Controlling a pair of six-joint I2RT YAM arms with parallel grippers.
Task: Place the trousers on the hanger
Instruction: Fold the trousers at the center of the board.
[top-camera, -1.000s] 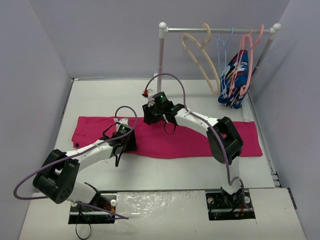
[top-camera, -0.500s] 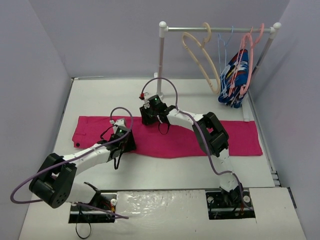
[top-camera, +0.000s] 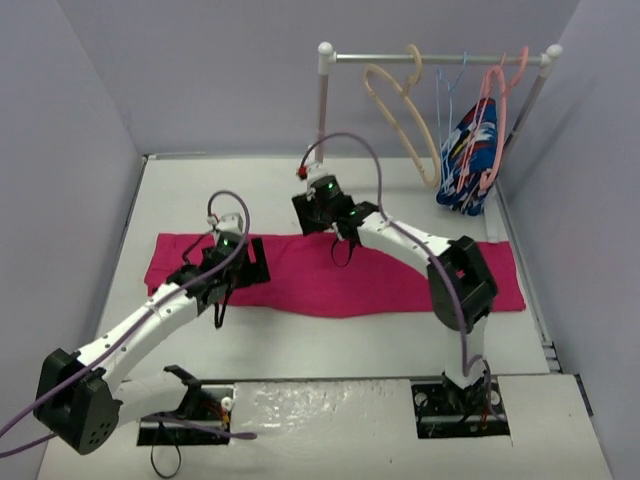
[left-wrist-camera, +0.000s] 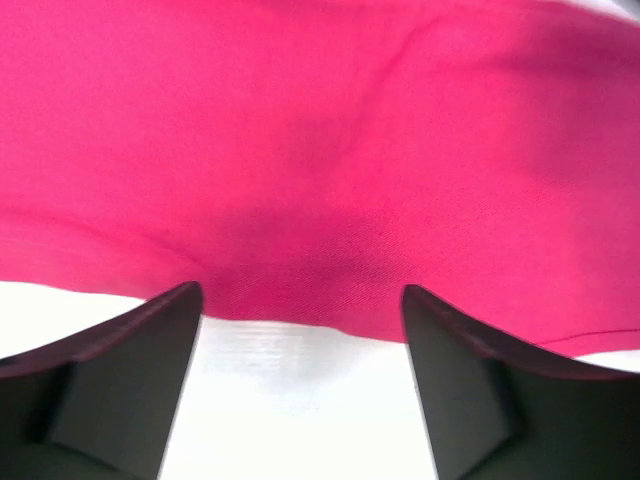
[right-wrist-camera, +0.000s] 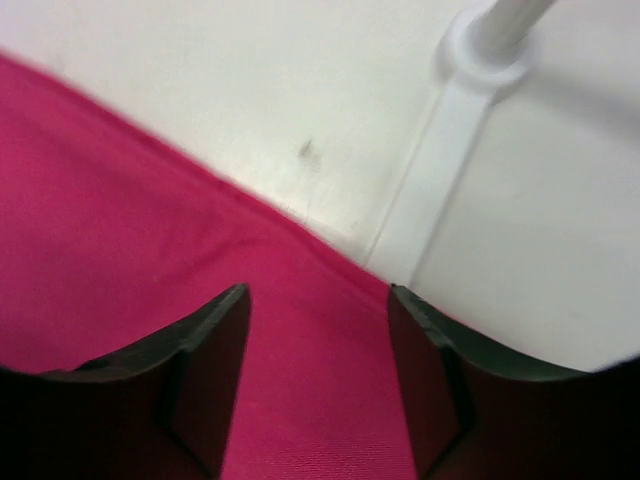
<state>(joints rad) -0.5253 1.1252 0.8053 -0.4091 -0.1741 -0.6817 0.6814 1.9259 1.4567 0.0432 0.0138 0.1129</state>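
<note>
Jaws of left gripper (left-wrist-camera: 300, 300) and right gripper (right-wrist-camera: 318, 295) gape empty over flat-lying trousers (top-camera: 380, 280); hanger (top-camera: 430, 162) untouched, hanging not begun.

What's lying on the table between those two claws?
Only the trousers. In the top view their pink cloth runs unbroken from the left gripper to the right gripper, with nothing else lying on that stretch.

no text, label, brand or number i can read in any view. blue patterned garment (top-camera: 470, 150), upper right of the top view: red and white marks, too small to make out as letters. the trousers (left-wrist-camera: 320, 150), close up in the left wrist view: plain cloth, no legible tag.
</note>
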